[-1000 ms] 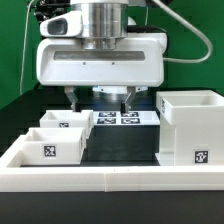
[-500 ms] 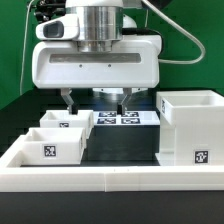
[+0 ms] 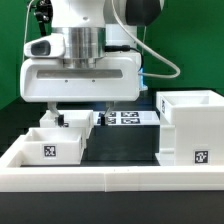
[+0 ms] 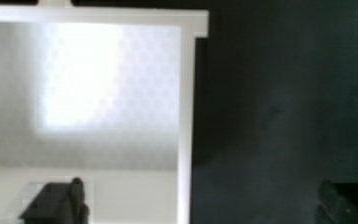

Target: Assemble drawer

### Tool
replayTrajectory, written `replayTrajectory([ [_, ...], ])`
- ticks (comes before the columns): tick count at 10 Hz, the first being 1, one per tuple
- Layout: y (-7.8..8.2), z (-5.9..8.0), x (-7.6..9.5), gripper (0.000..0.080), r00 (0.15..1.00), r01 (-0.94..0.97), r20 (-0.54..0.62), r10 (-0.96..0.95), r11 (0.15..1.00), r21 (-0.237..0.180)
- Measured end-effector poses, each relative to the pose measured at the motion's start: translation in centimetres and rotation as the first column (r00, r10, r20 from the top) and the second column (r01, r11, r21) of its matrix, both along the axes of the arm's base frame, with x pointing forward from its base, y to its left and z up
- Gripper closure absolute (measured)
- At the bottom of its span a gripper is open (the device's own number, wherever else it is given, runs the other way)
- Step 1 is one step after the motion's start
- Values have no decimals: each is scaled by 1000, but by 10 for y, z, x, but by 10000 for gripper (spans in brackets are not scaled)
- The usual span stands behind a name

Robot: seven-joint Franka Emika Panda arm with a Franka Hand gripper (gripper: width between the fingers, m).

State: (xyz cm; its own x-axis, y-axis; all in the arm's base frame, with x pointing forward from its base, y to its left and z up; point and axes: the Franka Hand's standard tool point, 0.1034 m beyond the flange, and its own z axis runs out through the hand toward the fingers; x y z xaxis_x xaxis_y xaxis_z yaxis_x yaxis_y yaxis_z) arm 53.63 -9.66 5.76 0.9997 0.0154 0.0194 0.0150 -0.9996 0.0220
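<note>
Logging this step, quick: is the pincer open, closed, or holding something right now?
Pincer: open, fingers wide apart, holding nothing, above a small tray.

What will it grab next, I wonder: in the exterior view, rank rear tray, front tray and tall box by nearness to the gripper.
1. Front tray, beneath the gripper.
2. Rear tray, exterior view's left, farther back.
3. Tall box, exterior view's right.
</note>
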Motion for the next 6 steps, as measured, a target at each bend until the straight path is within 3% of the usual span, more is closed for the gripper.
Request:
replayTrajectory([
  [6,-1,-32,-13,150,999,2,-42,-2,1000,-5],
])
